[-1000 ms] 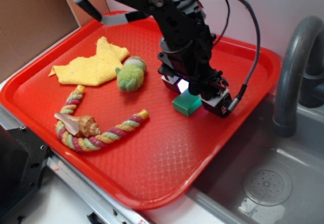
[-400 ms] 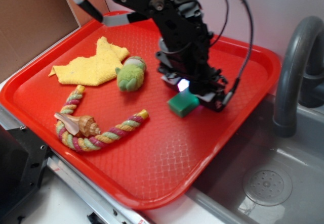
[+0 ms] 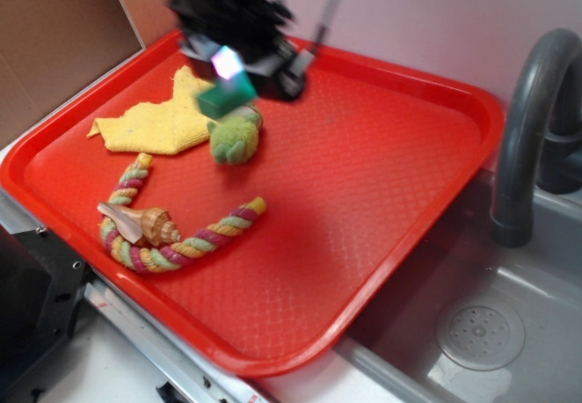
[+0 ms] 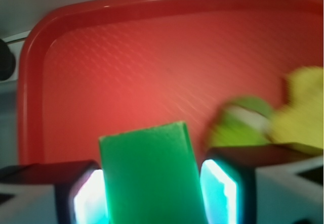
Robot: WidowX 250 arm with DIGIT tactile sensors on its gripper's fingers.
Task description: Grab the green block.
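Cardboard, brown and flat [image 3: 55, 39], stands at the far left behind a red plastic tray with a raised rim [image 3: 364, 194]. On the tray's left part lies a yellow terry cloth with ragged edges [image 3: 159, 121], and below it a curved rope toy of twisted pink, green and yellow strands [image 3: 173, 244] with a brown spiral seashell [image 3: 141, 226] resting on its bend. Just right of the cloth sits a fuzzy light-green plush toy [image 3: 235, 137]. Above the plush, blurred by motion, the black gripper [image 3: 227, 80] is clamped on the small solid dark-green rectangular block [image 3: 224, 99], which hangs clear of the tray surface, over the border between cloth and plush. In the wrist view the block [image 4: 152, 176] fills the gap between the two glowing finger pads [image 4: 91, 196], touching both. Further right the tray is bare red mesh texture. At the far right a grey curved faucet [image 3: 527, 121] rises over a grey sink basin with a round drain [image 3: 479, 335].
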